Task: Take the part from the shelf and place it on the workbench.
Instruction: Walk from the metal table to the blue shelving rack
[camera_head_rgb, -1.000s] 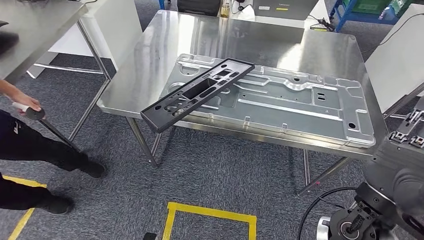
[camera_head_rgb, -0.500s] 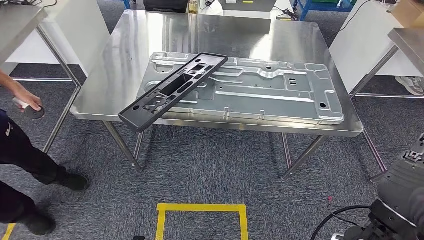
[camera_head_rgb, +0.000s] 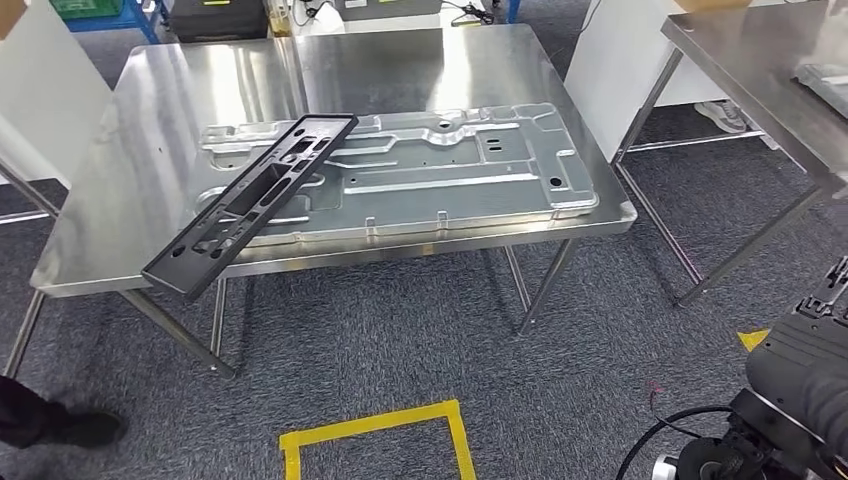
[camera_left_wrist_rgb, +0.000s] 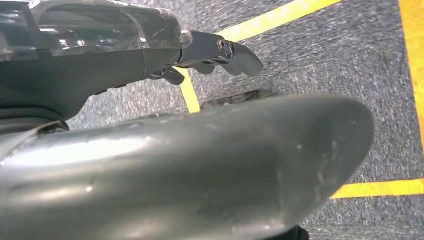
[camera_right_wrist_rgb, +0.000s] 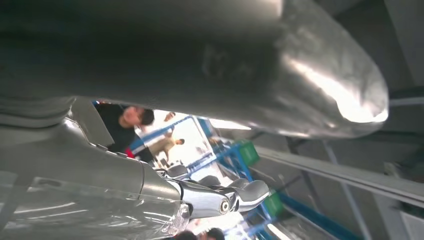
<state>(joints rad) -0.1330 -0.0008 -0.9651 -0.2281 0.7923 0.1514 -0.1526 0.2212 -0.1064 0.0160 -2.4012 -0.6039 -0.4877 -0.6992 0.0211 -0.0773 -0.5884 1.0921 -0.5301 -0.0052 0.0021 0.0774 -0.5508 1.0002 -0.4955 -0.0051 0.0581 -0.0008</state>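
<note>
Black part (camera_head_rgb: 250, 205) lies tilted across the panel (camera_head_rgb: 460, 170) on the workbench (camera_head_rgb: 150, 110); both hands (camera_left_wrist_rgb: 220, 55) (camera_right_wrist_rgb: 235, 197) empty, fingers released.

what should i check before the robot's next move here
1. Long black slotted plastic frame part on the steel workbench: ok, it lies across the silver stamped metal panel.
2. Part fully supported: not ok, its near end juts past the bench's front edge.
3. Left hand empty: ok, the fingers hold nothing.
4. Right hand empty: ok, likewise.
5. Floor free of people: not ok, a person's dark shoe stands left of the yellow tape square.
</note>
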